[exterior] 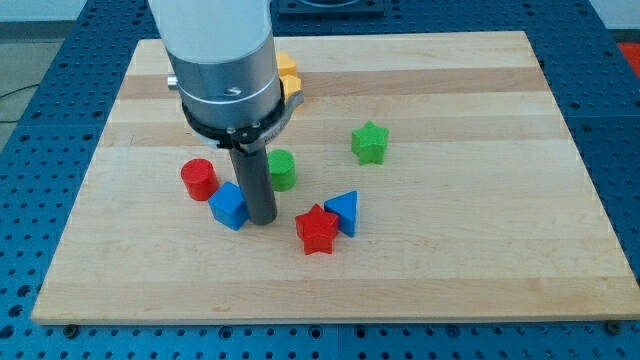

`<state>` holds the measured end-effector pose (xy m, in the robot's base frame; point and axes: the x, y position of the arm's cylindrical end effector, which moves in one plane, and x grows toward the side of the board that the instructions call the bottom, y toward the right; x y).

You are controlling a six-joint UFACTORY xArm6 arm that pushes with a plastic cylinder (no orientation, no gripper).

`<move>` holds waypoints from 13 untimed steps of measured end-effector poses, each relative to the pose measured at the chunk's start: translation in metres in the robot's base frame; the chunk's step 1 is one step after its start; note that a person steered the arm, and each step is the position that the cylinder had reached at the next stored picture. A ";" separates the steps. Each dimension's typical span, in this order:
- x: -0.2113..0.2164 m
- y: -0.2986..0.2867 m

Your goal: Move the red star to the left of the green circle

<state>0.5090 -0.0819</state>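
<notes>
The red star (318, 230) lies on the wooden board below and right of the green circle (283, 169). A blue triangle (343, 211) touches the star's upper right. My tip (262, 219) stands just below the green circle, to the left of the red star with a small gap, and right beside a blue cube (229, 206). The rod hides part of the green circle's left side.
A red cylinder (199, 179) sits left of the blue cube. A green star (369, 142) lies to the upper right. A yellow block (288, 78) is partly hidden behind the arm's body near the view's top. The wooden board (480, 250) rests on a blue perforated table.
</notes>
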 end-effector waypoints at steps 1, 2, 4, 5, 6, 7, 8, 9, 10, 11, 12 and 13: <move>-0.001 -0.038; -0.003 -0.061; -0.064 -0.108; -0.074 -0.101; -0.057 -0.047; 0.002 -0.028; 0.061 0.011; 0.068 0.093; 0.046 0.098; 0.038 0.009; 0.023 -0.051; 0.016 -0.034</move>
<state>0.5247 -0.1158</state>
